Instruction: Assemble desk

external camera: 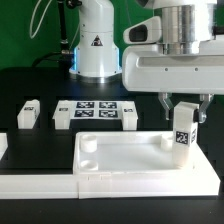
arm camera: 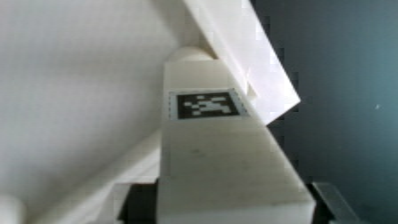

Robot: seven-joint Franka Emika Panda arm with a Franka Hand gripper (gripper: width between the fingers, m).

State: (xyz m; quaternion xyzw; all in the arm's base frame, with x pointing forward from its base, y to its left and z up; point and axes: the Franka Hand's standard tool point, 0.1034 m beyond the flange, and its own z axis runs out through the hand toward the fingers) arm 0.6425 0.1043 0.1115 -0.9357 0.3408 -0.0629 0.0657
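Wrist view shows the gripper (arm camera: 228, 203) jaws clamped narrowly on a tagged white leg (arm camera: 214, 145), whose far end seemingly touches the desk top (external camera: 125, 166) corner.

leg (external camera: 183, 128) over near rim of desk top (external camera: 130, 162) | marker board (external camera: 95, 110) behind it | loose leg (external camera: 27, 113) to exterior view's left

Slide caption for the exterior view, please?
Gripper holds a tagged leg upright at a corner of the desk top.

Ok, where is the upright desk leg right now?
In the exterior view the leg is on the right, gripped by the tool at the near right corner of the desk top, right of the marker board.
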